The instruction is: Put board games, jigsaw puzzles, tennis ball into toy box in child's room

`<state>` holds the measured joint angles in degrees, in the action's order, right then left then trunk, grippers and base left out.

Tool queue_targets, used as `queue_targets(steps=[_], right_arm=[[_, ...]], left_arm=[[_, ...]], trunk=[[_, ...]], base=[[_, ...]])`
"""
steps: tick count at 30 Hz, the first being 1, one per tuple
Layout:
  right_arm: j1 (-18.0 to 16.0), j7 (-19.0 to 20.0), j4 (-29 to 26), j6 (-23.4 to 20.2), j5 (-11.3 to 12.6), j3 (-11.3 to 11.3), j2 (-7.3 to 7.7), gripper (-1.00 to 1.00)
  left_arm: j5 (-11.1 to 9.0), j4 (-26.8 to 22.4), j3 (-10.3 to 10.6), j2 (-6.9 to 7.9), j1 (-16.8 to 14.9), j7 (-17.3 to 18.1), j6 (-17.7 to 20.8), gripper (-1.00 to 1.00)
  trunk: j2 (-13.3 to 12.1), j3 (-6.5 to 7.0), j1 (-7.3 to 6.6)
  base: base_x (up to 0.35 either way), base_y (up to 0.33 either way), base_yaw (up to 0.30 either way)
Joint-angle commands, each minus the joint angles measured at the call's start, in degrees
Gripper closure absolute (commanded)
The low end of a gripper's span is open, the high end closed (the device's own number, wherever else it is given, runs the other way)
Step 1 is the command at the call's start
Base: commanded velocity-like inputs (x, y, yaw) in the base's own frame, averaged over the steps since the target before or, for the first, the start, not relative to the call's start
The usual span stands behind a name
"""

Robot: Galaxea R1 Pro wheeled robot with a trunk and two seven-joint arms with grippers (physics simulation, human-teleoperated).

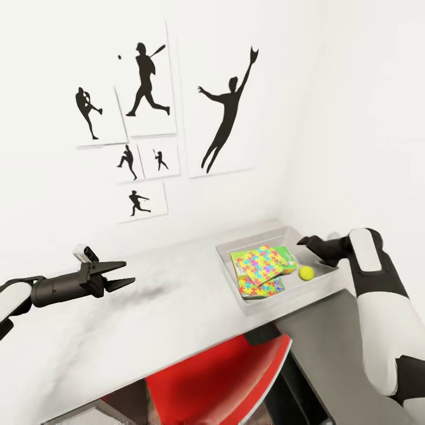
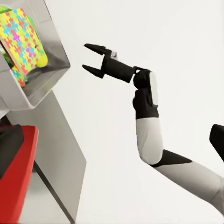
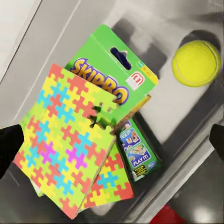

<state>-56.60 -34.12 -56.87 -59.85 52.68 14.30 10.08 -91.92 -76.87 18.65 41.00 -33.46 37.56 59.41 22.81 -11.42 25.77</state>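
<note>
Toy box (image 1: 231,273) sits at the table's (image 1: 147,307) right end with the jigsaw puzzles (image 1: 264,267), Skip-Bo (image 3: 109,70) and tennis ball (image 1: 306,272) inside. Both the left gripper (image 1: 123,274) and right gripper (image 2: 87,57) are spread open, empty. Risk: right one nudging the stack out

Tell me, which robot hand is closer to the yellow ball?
The right. The right gripper hangs open just above the tennis ball in the toy box. The left gripper is far off, open over the table.
</note>
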Motion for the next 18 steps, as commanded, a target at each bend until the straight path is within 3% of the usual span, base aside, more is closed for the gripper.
queue_targets(steps=[1,5,8,9,11,12,18], right_arm=[[1.7,-0.57,-3.29,-0.15,3.32,0.02,0.18,-1.0],[7.03,-0.41,-12.29,-0.15,11.1,-0.18,1.44,-1.0],[9.62,0.02,-16.36,-0.15,15.29,-0.25,2.05,-1.0],[11.41,0.47,-18.89,-0.15,18.1,-0.23,2.42,-1.0],[12.34,0.73,-20.14,-0.15,19.46,-0.2,2.59,-1.0],[14.46,1.29,-22.89,-0.15,22.28,-0.09,3.09,-1.0],[22.99,4.34,-31.86,-0.15,31.45,0.18,6.27,-1.0]], left_arm=[[0.08,0.05,0.16,0.05,-0.11,0.32,0.09,-1.0],[0.08,0.06,0.16,0.05,-0.11,0.32,0.09,-1.0],[0.08,0.06,0.16,0.05,-0.11,0.32,0.09,-1.0],[0.08,0.06,0.16,0.05,-0.11,0.32,0.09,-1.0],[0.08,0.06,0.16,0.06,-0.11,0.32,0.09,-1.0],[0.08,0.06,0.16,0.09,-0.11,0.32,0.09,-1.0],[0.08,0.06,0.16,0.11,-0.11,0.32,0.09,-1.0]], trunk=[[0.11,-0.03,0.01],[0.11,0.34,0.01],[0.11,0.61,0.01],[0.11,0.7,0.01],[0.11,0.89,0.01],[0.11,0.98,0.01],[0.11,1.53,0.01]], base=[[-0.192,0.0,-0.008],[-0.105,0.0,-0.004],[-0.037,0.0,-0.001],[-0.018,0.0,-0.001],[-0.017,0.0,-0.001],[-0.009,0.0,0.0],[-0.004,0.0,0.0]])
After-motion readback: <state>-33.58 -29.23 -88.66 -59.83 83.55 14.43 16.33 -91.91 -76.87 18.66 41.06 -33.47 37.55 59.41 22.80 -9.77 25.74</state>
